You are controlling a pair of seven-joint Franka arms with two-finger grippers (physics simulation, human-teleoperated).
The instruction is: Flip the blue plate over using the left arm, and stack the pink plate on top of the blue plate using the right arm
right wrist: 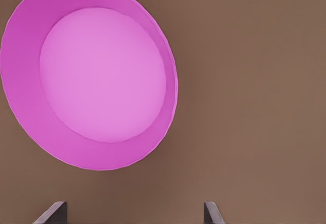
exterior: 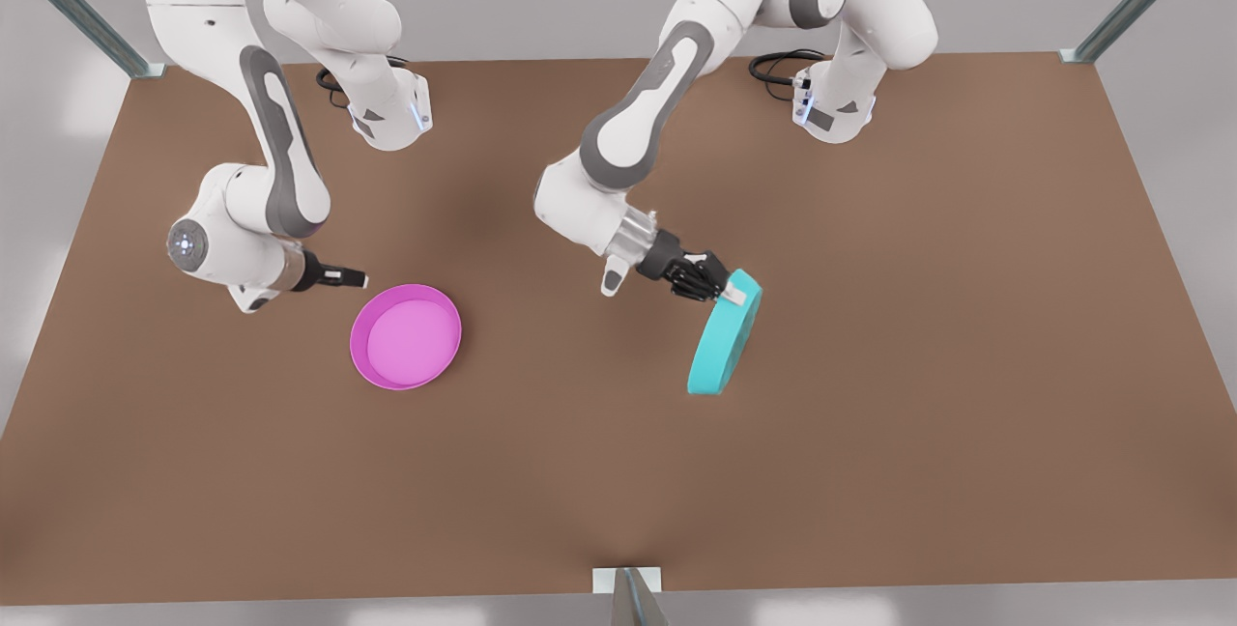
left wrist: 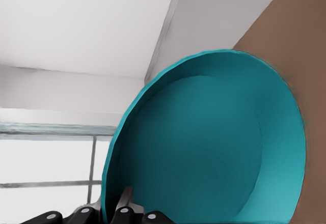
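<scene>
Blue plate (exterior: 725,341) stands nearly on edge on the brown table (exterior: 966,365), toward the front view's right, lower rim at or just off the surface, flat underside facing the camera. The left gripper (exterior: 730,294) is clamped on its upper rim, which is why it stays tilted up: judged mid-flip, not yet laid face down. Pink plate (exterior: 406,336) lies flat and open side up toward the front view's left, well apart from the blue one. The right gripper (exterior: 356,275) hovers just beside its far rim, holding nothing; that arm looks to be waiting its turn.

Left wrist view: blue plate (left wrist: 214,147) shows its hollow inside, rim pinched between the dark fingers (left wrist: 125,203), one pad inside the rim and the other outside.

Right wrist view: pink plate (right wrist: 97,76) sits flat on the table (right wrist: 254,107), lighter inside showing. Two fingertips (right wrist: 53,213) are spread wide apart with nothing between them, short of the plate, so it is untouched.

Count: two plates, one blue and one pink; two arms, two grippers; one table.
</scene>
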